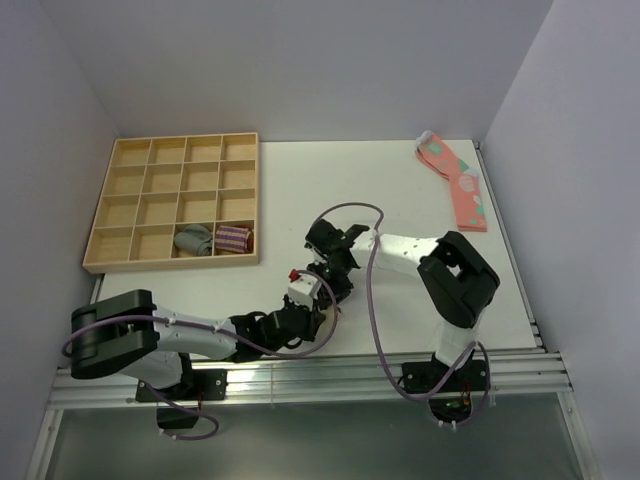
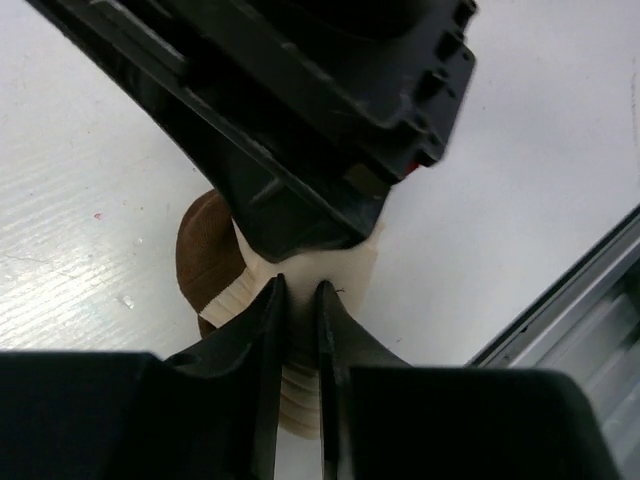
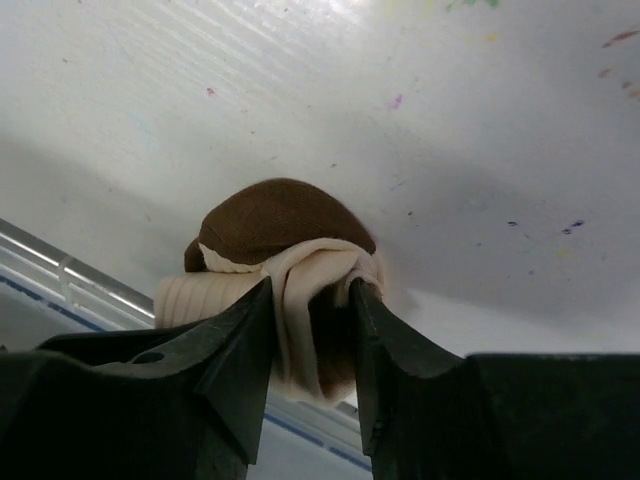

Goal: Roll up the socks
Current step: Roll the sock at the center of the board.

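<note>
The beige socks (image 3: 300,265) are bunched into a lump with a dark brown band (image 3: 275,215) on top, resting on the white table near its front edge. My right gripper (image 3: 312,300) is partly open around a cream fold of the lump. My left gripper (image 2: 300,300) is shut on the ribbed cream part (image 2: 300,400) from the other side; a brown band (image 2: 205,255) shows to its left. In the top view both grippers (image 1: 318,295) meet at the front middle of the table and hide the socks.
A wooden compartment tray (image 1: 130,180) stands at the back left, holding a grey rolled sock (image 1: 195,240) and a purple-striped rolled sock (image 1: 233,238). Pink socks with green spots (image 1: 455,180) lie at the back right. A metal rail (image 1: 300,375) runs along the front edge.
</note>
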Controlling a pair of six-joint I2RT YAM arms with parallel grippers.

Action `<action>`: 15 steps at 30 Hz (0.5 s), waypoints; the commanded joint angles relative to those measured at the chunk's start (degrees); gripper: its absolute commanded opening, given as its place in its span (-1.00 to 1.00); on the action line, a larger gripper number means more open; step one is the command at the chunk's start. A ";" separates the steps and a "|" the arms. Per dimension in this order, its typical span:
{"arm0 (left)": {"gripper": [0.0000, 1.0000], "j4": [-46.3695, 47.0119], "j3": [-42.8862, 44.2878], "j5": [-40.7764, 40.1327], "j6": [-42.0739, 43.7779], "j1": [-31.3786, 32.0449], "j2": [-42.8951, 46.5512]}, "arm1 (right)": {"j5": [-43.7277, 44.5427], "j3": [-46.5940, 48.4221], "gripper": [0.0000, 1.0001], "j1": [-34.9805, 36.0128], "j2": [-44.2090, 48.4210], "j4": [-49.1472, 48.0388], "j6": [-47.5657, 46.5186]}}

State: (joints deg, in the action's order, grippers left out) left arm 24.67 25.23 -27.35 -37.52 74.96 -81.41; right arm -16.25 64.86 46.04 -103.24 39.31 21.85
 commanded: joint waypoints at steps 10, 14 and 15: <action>-0.83 0.47 -4.58 13.81 -3.52 -9.91 -1.56 | 11.14 -20.80 0.16 -4.03 20.86 -25.48 8.38; -0.85 0.65 -4.67 16.54 -3.79 -11.50 -2.18 | 8.52 -27.32 0.17 -5.43 26.33 -34.20 9.61; -0.85 0.39 -4.49 16.98 -3.70 -11.68 -2.44 | 9.04 -28.29 0.17 -5.52 27.21 -35.52 9.79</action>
State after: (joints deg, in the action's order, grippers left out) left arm 30.87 22.57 -12.32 -41.45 64.45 -81.67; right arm -9.26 39.20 41.36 -79.09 12.47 30.24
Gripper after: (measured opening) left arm 0.199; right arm 0.584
